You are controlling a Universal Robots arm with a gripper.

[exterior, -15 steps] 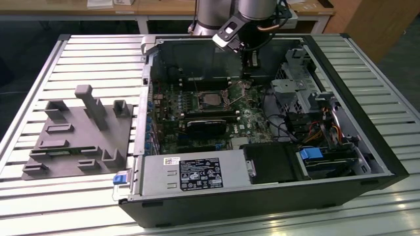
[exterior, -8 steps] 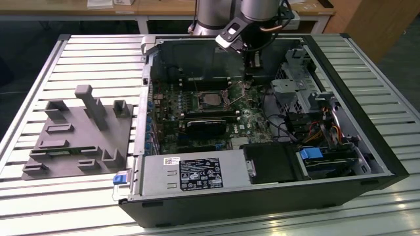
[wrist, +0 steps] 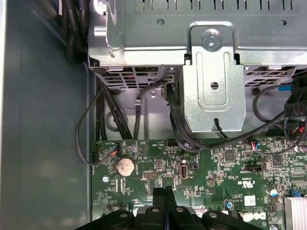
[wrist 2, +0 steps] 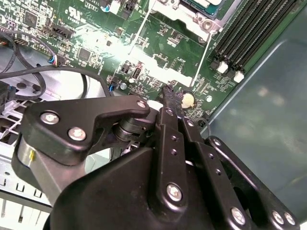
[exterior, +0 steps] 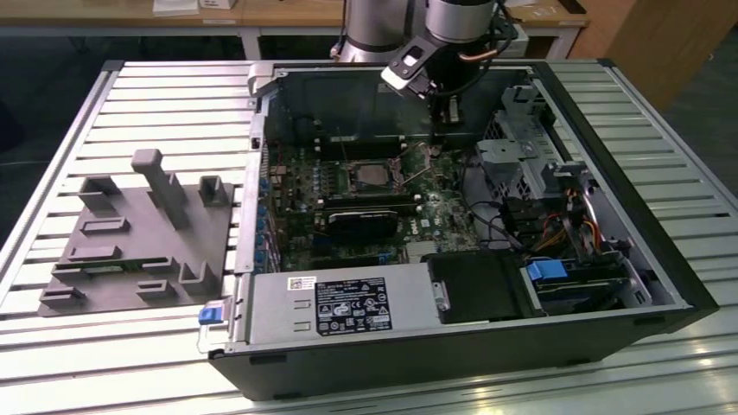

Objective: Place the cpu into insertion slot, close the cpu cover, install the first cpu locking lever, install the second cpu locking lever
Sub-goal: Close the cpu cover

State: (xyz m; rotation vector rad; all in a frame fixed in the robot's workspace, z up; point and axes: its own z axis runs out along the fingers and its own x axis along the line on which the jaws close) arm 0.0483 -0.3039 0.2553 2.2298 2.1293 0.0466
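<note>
Down inside the open computer case [exterior: 680, 285] on the slatted bench [exterior: 150, 112]: the tool [exterior: 448, 108], at the far end of the green motherboard [wrist: 216, 172]. Fingers pressed together in both wrist views, closed on nothing. Tips low over the board, near a round coin cell [wrist: 125, 166]; whether touching the board, impossible to say.

Well apart from the tool, toward the middle of the board in the exterior view: the cpu [exterior: 372, 174], lying flat in the insertion slot [exterior: 398, 179], silver top showing. Just beside the slot, on the near side, a black rounded block [exterior: 359, 223].

Close around the tool: a silver drive cage [wrist: 211, 91] with black cables [wrist: 175, 124] hanging from under it to the board. In the second wrist view, between tips and slot, two thin metal rods [wrist 2: 200, 64]; alongside, black memory slots [wrist 2: 254, 24]. Outside the case, on the exterior view's left, a grey fixture [exterior: 127, 251].
</note>
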